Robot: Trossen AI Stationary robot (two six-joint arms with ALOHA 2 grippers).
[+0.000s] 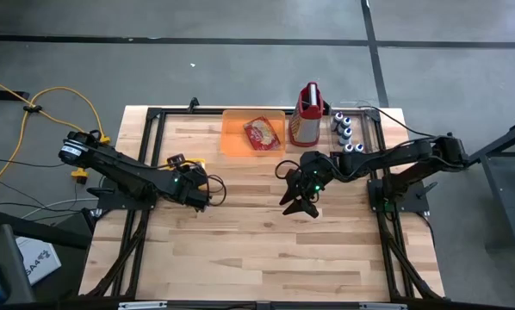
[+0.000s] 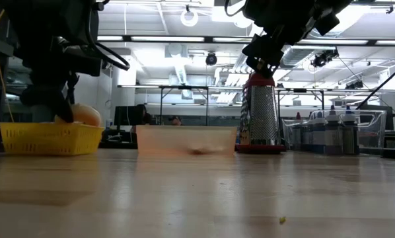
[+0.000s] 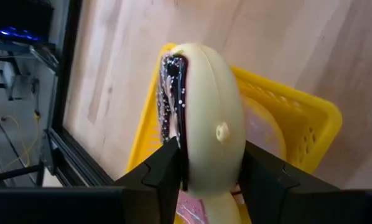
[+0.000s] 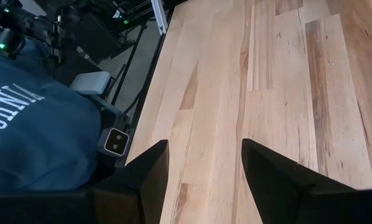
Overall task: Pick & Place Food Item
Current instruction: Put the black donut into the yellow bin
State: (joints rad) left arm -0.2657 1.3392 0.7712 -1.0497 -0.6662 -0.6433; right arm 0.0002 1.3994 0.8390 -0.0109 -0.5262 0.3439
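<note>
The food item (image 3: 204, 106) is a pale yellow rounded piece with a dark, sprinkled face. My left gripper (image 3: 209, 158) is shut on it, over a yellow basket (image 3: 298, 118) at the table's left side. In the low view the food item (image 2: 85, 114) shows just above the basket's (image 2: 49, 137) rim. In the high view my left gripper (image 1: 207, 191) hides the food. My right gripper (image 1: 299, 202) hangs open above the table's middle, with only bare wood between its fingers (image 4: 204, 146). My left gripper pinches the food item between its two fingers, one finger on the dark sprinkled face (image 3: 173, 134) and one on the pale side (image 3: 236, 146). The fingers slant downward. The piece stands on edge over the basket. Whether it touches the basket I cannot tell.
An orange tray (image 1: 253, 133) with a reddish item (image 1: 260, 133) sits at the far middle. To its right are a metal grater with a red top (image 1: 307, 116) and several small bottles (image 1: 344, 131). Something pale pink lies in the basket (image 3: 260, 124). A person's blue sleeve (image 4: 37, 137) shows beyond the table.
</note>
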